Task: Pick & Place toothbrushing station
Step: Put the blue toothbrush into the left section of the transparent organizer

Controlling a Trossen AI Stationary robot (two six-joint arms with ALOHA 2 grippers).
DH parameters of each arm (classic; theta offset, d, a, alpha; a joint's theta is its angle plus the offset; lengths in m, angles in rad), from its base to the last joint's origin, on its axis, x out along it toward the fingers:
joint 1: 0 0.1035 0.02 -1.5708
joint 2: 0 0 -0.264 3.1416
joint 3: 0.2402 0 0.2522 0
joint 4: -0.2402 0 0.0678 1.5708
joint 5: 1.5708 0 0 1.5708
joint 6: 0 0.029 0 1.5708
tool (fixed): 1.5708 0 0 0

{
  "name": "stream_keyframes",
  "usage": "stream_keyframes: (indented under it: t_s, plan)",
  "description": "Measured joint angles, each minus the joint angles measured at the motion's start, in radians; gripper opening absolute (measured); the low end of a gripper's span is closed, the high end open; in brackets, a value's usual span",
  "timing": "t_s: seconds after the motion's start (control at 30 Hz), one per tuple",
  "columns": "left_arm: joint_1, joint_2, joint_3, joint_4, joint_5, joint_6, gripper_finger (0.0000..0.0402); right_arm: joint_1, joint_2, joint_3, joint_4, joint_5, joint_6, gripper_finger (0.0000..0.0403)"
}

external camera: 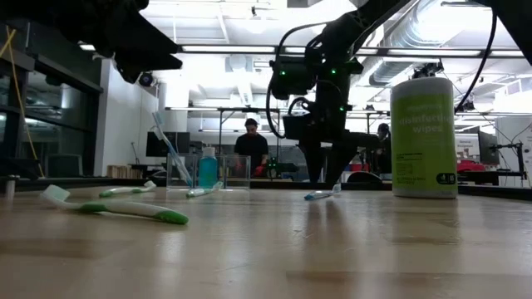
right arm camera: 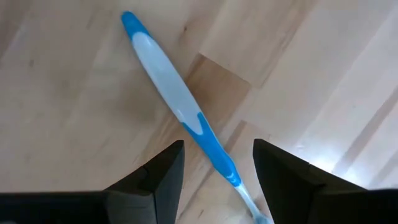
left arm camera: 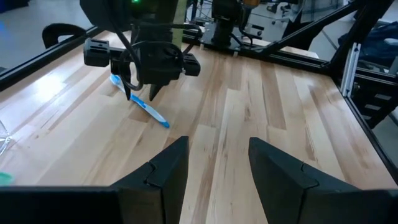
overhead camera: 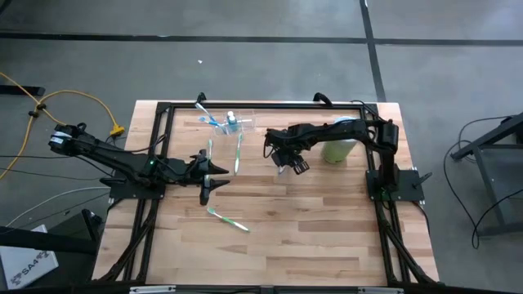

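Note:
The toothbrushing station (overhead camera: 237, 124), a small clear holder, stands on the table near its far edge, with a small blue bottle (external camera: 208, 169) and a leaning toothbrush in it. A blue-and-white toothbrush (right arm camera: 177, 99) lies flat on the table. My right gripper (right arm camera: 217, 163) hangs open just above it, pointing down, one finger on either side of the brush's thin blue part, touching nothing. In the left wrist view, that gripper (left arm camera: 151, 87) is over the brush (left arm camera: 149, 111). My left gripper (left arm camera: 217, 167) waits open at the table's left (overhead camera: 219, 175).
A light green wipes canister (overhead camera: 339, 150) stands right of my right gripper, also tall in the low view (external camera: 424, 137). Green-and-white toothbrushes lie near the station (overhead camera: 238, 152) and toward the table's near side (overhead camera: 227, 219). A person stands in the room beyond (external camera: 251, 149).

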Motion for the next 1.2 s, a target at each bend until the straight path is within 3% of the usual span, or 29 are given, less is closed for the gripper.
stream_keyframes:
  t_s: [0.53,0.77,1.2]
  plan:
    - [0.000,0.000,0.000,0.000,0.000,0.001,0.0161,-0.023,0.004,0.000,-0.029,-0.073,0.006,0.0183]
    - [0.000,0.000,0.000,0.028,0.000,0.015,0.0161,-0.023,0.004,0.000,-0.061,-0.059,-0.032,0.0183]
    - [0.000,0.000,0.000,0.054,-0.001,0.018,0.0161,-0.016,0.025,0.000,-0.005,-0.110,-0.039,0.0183]
